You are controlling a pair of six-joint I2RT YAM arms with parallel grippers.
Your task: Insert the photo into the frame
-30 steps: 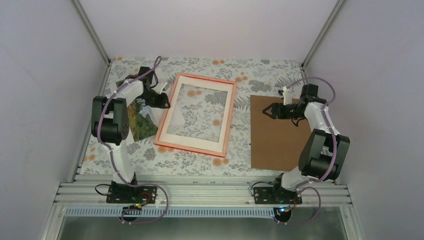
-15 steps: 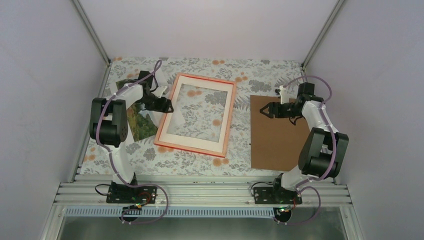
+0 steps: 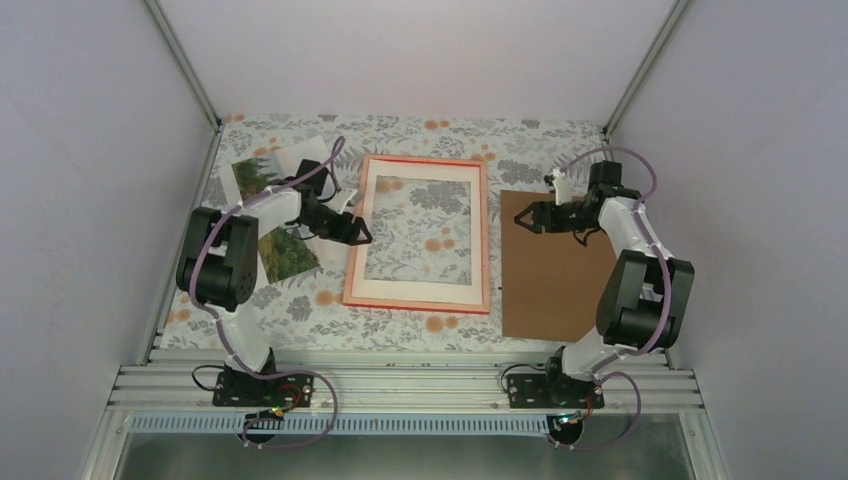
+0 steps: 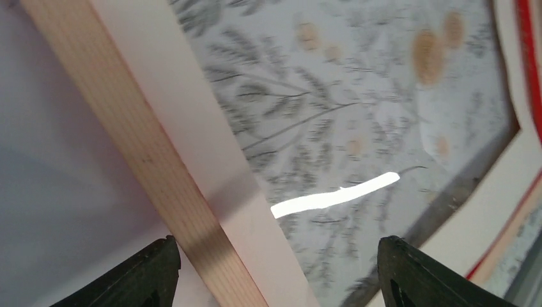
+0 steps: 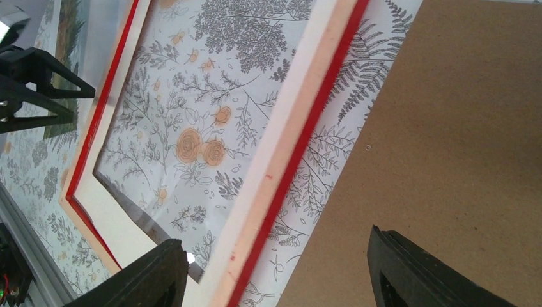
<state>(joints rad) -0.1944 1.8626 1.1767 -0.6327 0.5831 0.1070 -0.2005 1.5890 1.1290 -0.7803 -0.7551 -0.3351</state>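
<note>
The frame (image 3: 415, 296) lies flat mid-table, pale side up, red at its edges, with the floral cloth showing through its pane. The photo (image 3: 288, 255) lies left of it, picture side up, its middle hidden by my left arm. My left gripper (image 3: 360, 234) is open at the frame's left rail. In the left wrist view the open gripper (image 4: 281, 281) straddles that rail (image 4: 160, 179). My right gripper (image 3: 527, 219) is open and empty over the left part of the backing board, just right of the frame's right rail. In the right wrist view it (image 5: 281, 275) points toward that rail (image 5: 300, 141).
The brown backing board (image 3: 550, 270) lies flat right of the frame and also shows in the right wrist view (image 5: 460, 128). A floral cloth (image 3: 420, 130) covers the table. Grey walls with metal posts close in the left, right and back sides.
The frame has slid right and turned square to the table. My left gripper moved right with its left rail, uncovering more of the photo. My right gripper moved a little left, toward the frame.
</note>
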